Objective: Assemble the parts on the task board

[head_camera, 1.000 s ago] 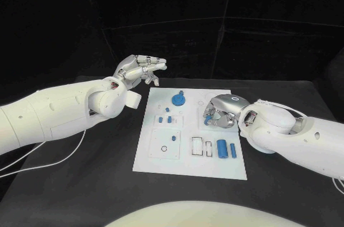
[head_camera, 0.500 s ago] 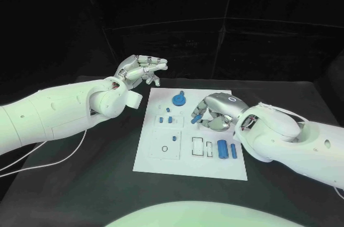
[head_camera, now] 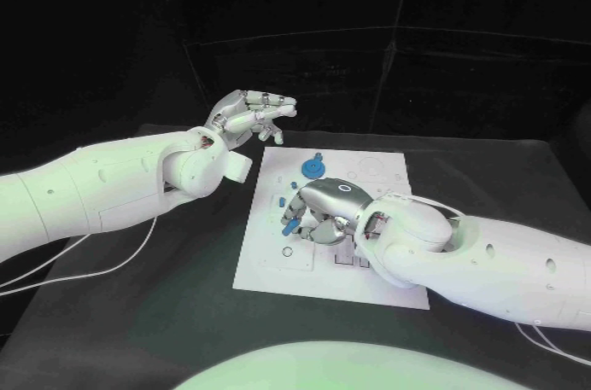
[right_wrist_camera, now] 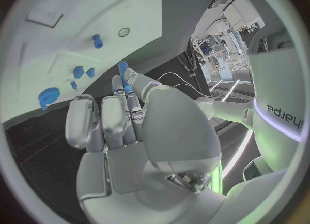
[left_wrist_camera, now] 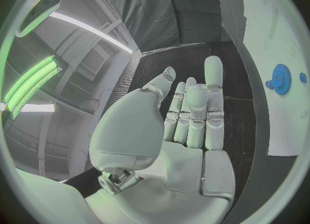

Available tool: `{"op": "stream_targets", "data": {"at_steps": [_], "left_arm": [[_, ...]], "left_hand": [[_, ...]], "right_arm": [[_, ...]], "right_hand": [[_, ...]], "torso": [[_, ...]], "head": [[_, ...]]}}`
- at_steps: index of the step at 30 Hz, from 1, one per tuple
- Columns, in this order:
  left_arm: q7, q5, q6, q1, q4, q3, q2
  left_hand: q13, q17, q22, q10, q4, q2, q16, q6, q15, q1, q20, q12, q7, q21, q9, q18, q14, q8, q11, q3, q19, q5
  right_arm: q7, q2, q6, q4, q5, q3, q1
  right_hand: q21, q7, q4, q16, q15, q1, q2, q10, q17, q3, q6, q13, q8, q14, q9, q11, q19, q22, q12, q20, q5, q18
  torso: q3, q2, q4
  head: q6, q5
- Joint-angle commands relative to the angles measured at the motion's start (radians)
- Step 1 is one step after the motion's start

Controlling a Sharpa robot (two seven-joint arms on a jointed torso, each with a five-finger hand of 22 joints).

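Black table [head_camera: 148, 322] | right hand [head_camera: 323, 209] fingers pinch blue part [head_camera: 290, 228] | left hand [head_camera: 247, 117] empty, fingers apart

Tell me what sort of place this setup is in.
Probably a robotics lab or test cell. A white task board with small blue parts lies on a black table backed by dark curtains, and the right hand holds a blue part over the board while the left hand waits.

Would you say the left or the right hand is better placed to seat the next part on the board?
Probably the right hand: it is low over the board and pinches a blue part at its fingertips. The left hand is raised beyond the board's far left corner and holds nothing.
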Motion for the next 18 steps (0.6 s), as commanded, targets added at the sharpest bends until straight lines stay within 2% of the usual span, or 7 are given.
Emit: {"op": "stream_targets", "data": {"at_steps": [1, 9, 18], "left_arm": [[0.007, 0.004, 0.008, 0.002, 0.002, 0.001, 0.002], [0.007, 0.004, 0.009, 0.002, 0.001, 0.001, 0.004], [0.006, 0.004, 0.010, 0.002, -0.001, 0.001, 0.007]], "left_hand": [[-0.002, -0.001, -0.001, -0.006, -0.002, 0.000, -0.007, -0.010, 0.000, 0.009, 0.003, 0.007, 0.000, -0.003, -0.001, 0.014, -0.008, 0.004, 0.000, -0.006, -0.005, 0.004], [-0.002, -0.001, -0.001, -0.006, -0.002, 0.000, -0.007, -0.010, 0.000, 0.009, 0.003, 0.007, 0.000, -0.003, -0.001, 0.014, -0.008, 0.004, 0.000, -0.006, -0.005, 0.004], [-0.002, -0.001, -0.001, -0.006, -0.002, 0.000, -0.007, -0.010, 0.000, 0.009, 0.003, 0.007, 0.000, -0.003, -0.001, 0.014, -0.008, 0.004, 0.000, -0.006, -0.005, 0.004]], "right_arm": [[0.035, 0.020, 0.060, -0.019, -0.001, -0.004, -0.007], [0.013, 0.057, 0.115, -0.060, -0.044, -0.010, -0.020], [0.005, 0.071, 0.154, -0.074, -0.065, -0.011, -0.022]], "right_hand": [[-0.002, 0.009, 0.001, 0.003, -0.001, -0.007, -0.006, 0.000, -0.003, 0.003, -0.001, 0.001, -0.006, 0.012, 0.001, 0.005, -0.001, -0.002, -0.004, 0.005, 0.005, -0.014], [-0.002, 0.010, 0.003, 0.003, 0.000, -0.013, -0.008, -0.002, -0.003, 0.002, -0.003, 0.001, -0.007, 0.012, 0.001, 0.005, -0.003, -0.004, -0.006, 0.006, 0.005, -0.014], [-0.002, 0.010, 0.003, 0.004, 0.000, -0.015, -0.008, -0.001, -0.002, 0.001, -0.002, 0.001, -0.007, 0.012, 0.001, 0.005, -0.002, -0.002, -0.007, 0.007, 0.005, -0.014]], "torso": [[0.0004, 0.000, -0.0027], [0.0015, -0.001, -0.0011], [0.0019, 0.000, -0.0022]], "head": [[-0.003, 0.005], [-0.008, 0.009], [-0.012, 0.012]]}}
